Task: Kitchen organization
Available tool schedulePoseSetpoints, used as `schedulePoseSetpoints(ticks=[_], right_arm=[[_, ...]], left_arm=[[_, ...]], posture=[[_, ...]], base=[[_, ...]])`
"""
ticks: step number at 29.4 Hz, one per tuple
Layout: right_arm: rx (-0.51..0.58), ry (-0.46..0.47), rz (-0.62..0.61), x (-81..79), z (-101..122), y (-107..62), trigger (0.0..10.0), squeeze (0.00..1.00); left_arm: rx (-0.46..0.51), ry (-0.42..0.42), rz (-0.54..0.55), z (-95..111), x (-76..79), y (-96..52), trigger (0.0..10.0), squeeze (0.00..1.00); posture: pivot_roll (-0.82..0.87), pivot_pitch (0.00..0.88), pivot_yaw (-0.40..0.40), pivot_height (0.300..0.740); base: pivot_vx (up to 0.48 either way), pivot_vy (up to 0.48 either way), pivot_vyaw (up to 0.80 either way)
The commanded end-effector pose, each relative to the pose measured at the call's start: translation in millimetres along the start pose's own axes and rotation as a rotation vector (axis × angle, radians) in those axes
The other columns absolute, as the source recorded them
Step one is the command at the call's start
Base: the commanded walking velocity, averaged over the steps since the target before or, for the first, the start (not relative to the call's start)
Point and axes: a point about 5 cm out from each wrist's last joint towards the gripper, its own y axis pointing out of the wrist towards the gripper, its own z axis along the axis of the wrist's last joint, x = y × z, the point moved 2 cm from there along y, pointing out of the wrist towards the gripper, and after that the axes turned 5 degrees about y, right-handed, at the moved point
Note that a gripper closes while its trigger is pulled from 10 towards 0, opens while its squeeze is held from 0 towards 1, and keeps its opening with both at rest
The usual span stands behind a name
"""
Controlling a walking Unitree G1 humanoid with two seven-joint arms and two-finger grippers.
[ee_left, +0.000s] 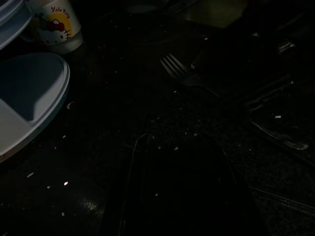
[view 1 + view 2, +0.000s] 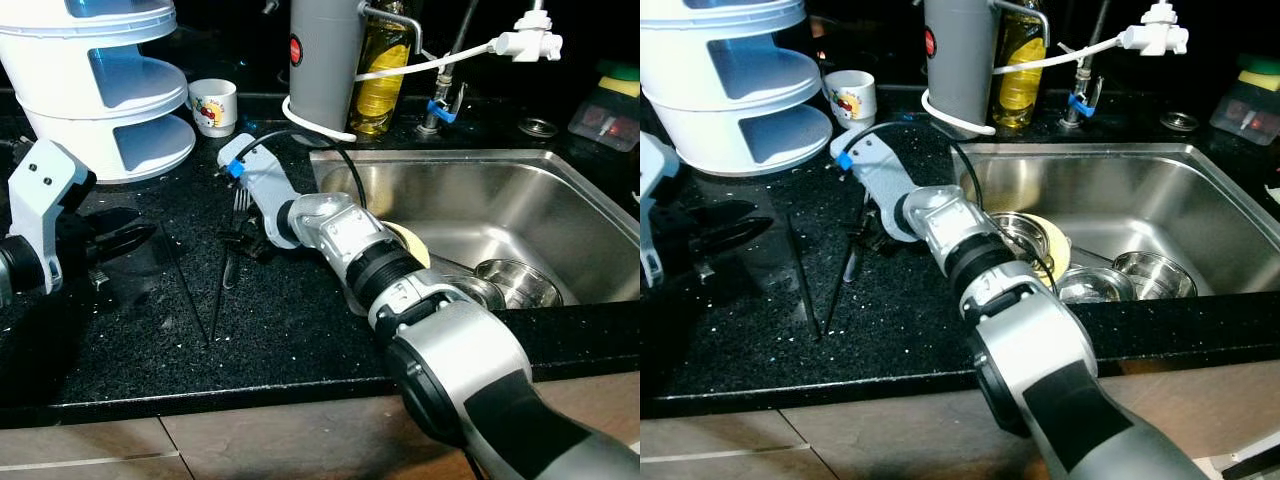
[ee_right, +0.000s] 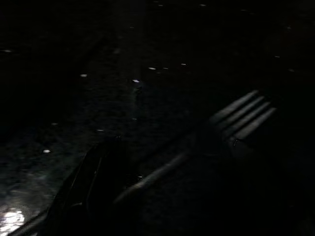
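Fork (image 2: 236, 232): lay on counter (image 2: 300, 330) directly under right gripper (image 2: 243, 243), tines pointing away.
Axis: ran along gripper's reach.
Right fingers: straddled handle; closure could not be told.
Left gripper (image 2: 128, 238): farther, fingers parted.

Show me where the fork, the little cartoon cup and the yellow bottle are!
fork (image 2: 241, 201): left eye view, on its tines, on the black counter.
cartoon cup (image 2: 213, 106): left eye view, on its white side with the picture.
yellow bottle (image 2: 382, 85): left eye view, on its body beside the grey jug.
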Motion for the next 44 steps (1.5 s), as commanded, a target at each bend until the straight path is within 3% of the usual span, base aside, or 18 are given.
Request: schedulePoseSetpoints(ticks=[1,4,5,7,13,14,15,18,22,23,25,26,27,28,30,33,37,44], right_arm=[[-0.185,0.036,0.018,-6.5,-44.3,7.6,10.0,0.0],[-0.179,0.051,0.044,-12.9,-43.0,10.0,10.0,0.0],[-0.179,0.058,0.051,-14.5,-42.9,10.6,8.8,0.0],[-0.177,0.076,0.062,-15.9,-43.6,10.9,0.0,0.0],[-0.165,0.126,0.075,-15.9,-43.6,10.2,0.0,0.0],[-0.125,0.205,0.083,-16.4,-39.4,10.2,8.1,0.0],[-0.075,0.284,0.075,-15.1,-34.5,10.0,10.0,0.0],[0.049,0.454,0.081,-12.4,-19.5,8.3,10.0,0.0],[0.235,0.548,0.122,-6.9,9.7,1.2,10.0,0.0],[0.4,0.596,0.109,7.5,32.4,-11.1,10.0,0.06],[0.539,0.594,0.051,26.2,48.5,-26.8,10.0,0.08],[0.539,0.594,0.051,26.2,48.5,-26.8,10.0,0.08],[0.69,0.591,-0.034,48.1,62.4,-47.7,10.0,0.0],[0.759,0.596,-0.075,58.1,67.7,-58.7,10.0,0.0],[0.759,0.596,-0.075,58.1,67.7,-58.7,10.0,0.0],[0.911,0.524,-0.314,93.4,70.3,-98.3,10.0,0.0],[0.982,0.415,-0.509,113.2,55.5,-130.2,10.0,0.0],[1.01,0.406,-0.612,104.8,17.7,-149.1,10.0,0.0]], left_arm=[[-0.022,0.021,-0.009,0.3,-1.3,-1.4,10.0,0.0],[-0.02,0.021,-0.009,0.9,-1.4,-1.3,10.0,0.0],[-0.019,0.022,-0.009,1.1,-1.4,-1.4,10.0,0.0],[-0.018,0.022,-0.009,1.5,-1.6,-1.0,10.0,0.0],[-0.019,0.021,-0.008,1.4,-1.9,-1.3,10.0,0.0],[-0.02,0.021,-0.007,1.4,-1.9,-1.7,10.0,0.0],[-0.021,0.022,-0.006,1.4,-2.1,-1.8,10.0,0.0],[-0.021,0.023,-0.003,1.9,-3.1,-1.2,10.0,0.0],[0.004,0.018,0.0,5.8,-3.2,0.8,10.0,0.0],[0.059,-0.016,0.025,14.7,-4.8,3.9,10.0,0.0],[0.101,-0.057,0.093,21.0,-9.7,9.6,10.0,0.0],[0.101,-0.057,0.093,21.0,-9.7,9.6,10.0,0.0],[0.143,-0.118,0.205,25.2,-17.3,19.0,10.0,0.0],[0.163,-0.151,0.255,27.0,-20.3,23.8,10.0,0.0],[0.163,-0.151,0.255,27.0,-20.3,23.8,10.0,0.0],[0.216,-0.175,0.302,38.0,-15.2,40.4,10.0,0.0],[0.294,-0.204,0.316,58.0,1.9,62.5,10.0,0.0],[0.276,-0.221,0.31,60.3,34.0,84.3,10.0,0.0]], posture=[[0.07,0.212,-0.037,0.74],[0.07,0.212,-0.037,0.74],[0.07,0.212,-0.037,0.74],[0.07,0.211,-0.038,0.74],[0.07,0.211,-0.04,0.74],[0.07,0.211,-0.04,0.74],[0.08,0.21,-0.038,0.74],[0.07,0.208,-0.035,0.74],[0.07,0.205,-0.034,0.74],[0.08,0.201,-0.037,0.74],[0.08,0.2,-0.039,0.74],[0.08,0.2,-0.039,0.74],[0.07,0.198,-0.04,0.74],[0.07,0.198,-0.04,0.74],[0.07,0.198,-0.04,0.74],[0.07,0.185,-0.036,0.74],[0.06,0.174,-0.023,0.74],[0.04,0.163,-0.006,0.74]], base=[[0.0,0.0,0.0],[0.0,0.0,0.0],[0.0,0.0,0.0],[0.0,0.0,0.0],[0.0,0.0,0.0],[0.0,0.0,0.0],[0.0,0.0,0.0],[0.0,0.0,0.0],[0.0,0.0,0.0],[0.0,0.0,0.0],[0.0,0.0,0.0],[0.0,0.0,0.0],[0.0,0.0,0.0],[0.0,0.0,0.0],[0.0,0.0,0.0],[0.0,0.0,0.0],[0.0,0.0,0.0],[0.0,0.0,0.0]])
